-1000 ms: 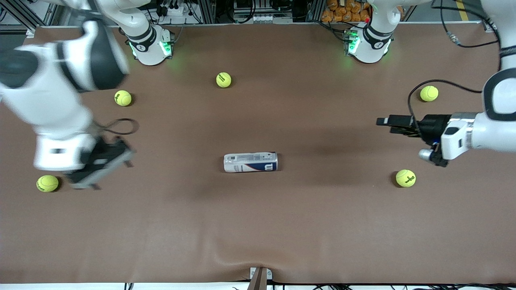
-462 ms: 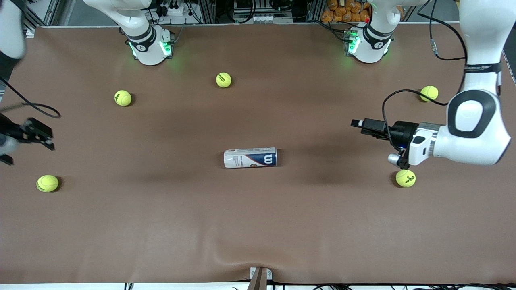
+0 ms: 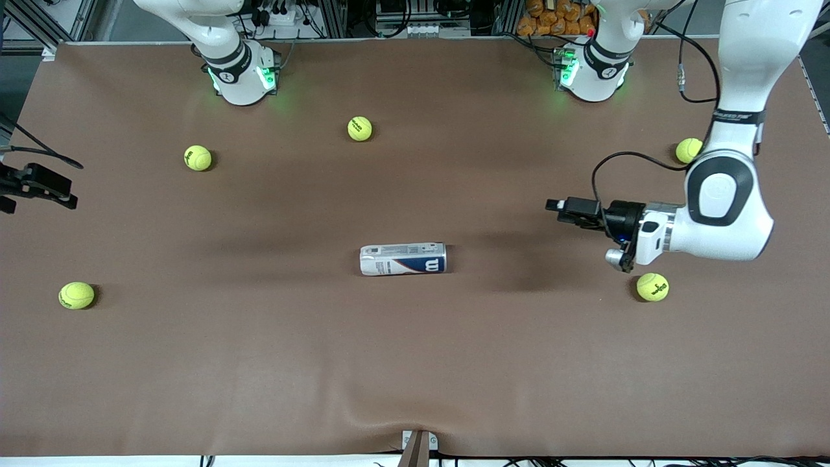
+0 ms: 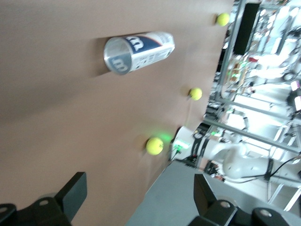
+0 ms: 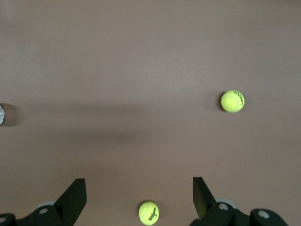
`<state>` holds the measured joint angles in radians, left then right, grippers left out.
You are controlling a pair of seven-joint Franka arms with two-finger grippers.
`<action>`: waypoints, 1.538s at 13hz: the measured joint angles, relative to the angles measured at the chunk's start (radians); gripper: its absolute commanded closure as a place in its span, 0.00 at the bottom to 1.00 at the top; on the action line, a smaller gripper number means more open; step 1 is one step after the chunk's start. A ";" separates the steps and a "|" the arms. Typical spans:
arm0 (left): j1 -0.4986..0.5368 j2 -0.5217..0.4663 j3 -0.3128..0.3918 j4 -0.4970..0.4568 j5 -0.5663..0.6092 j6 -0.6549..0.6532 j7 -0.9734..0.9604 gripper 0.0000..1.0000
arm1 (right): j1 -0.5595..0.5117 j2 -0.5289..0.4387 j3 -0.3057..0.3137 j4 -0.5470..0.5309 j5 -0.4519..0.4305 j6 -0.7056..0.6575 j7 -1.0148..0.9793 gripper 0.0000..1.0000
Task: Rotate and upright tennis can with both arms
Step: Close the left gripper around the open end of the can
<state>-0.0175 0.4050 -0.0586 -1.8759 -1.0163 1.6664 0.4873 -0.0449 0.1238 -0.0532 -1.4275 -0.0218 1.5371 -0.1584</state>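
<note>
Brown table (image 3: 415, 363) throughout, strewn with tennis balls. Nearest, balls at either end (image 3: 76, 295) (image 3: 652, 287). Mid-table, tennis can (image 3: 403, 259) lying on its side, untouched, same spot as a second ago. Toward the can's silver rim, left gripper (image 3: 556, 209) spread wide and empty, now closer than before but not yet lined up for a first contact. Right gripper (image 3: 40, 188) also agape, empty, pulled back out to the table edge.

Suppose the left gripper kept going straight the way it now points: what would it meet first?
Probably the tennis can. The open left gripper points along the table toward the right arm's end, and its wrist view shows the can's silver end ahead. Its line may pass slightly off the can; depth is unclear.
</note>
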 measured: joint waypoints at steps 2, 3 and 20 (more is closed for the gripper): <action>-0.002 0.042 -0.032 -0.014 -0.051 0.062 0.055 0.00 | -0.002 -0.027 -0.010 -0.030 0.027 -0.020 0.026 0.00; -0.005 0.068 -0.044 -0.020 -0.092 0.078 0.086 0.00 | -0.005 -0.047 -0.014 -0.055 0.047 -0.027 0.050 0.00; -0.216 0.296 -0.068 0.044 -0.538 0.332 0.342 0.00 | -0.009 -0.127 -0.028 -0.067 0.003 -0.169 0.169 0.00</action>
<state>-0.2339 0.7013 -0.1268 -1.8323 -1.5543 1.9984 0.8292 -0.0542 -0.0037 -0.0813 -1.4949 -0.0190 1.3678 0.0109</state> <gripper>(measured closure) 0.000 0.000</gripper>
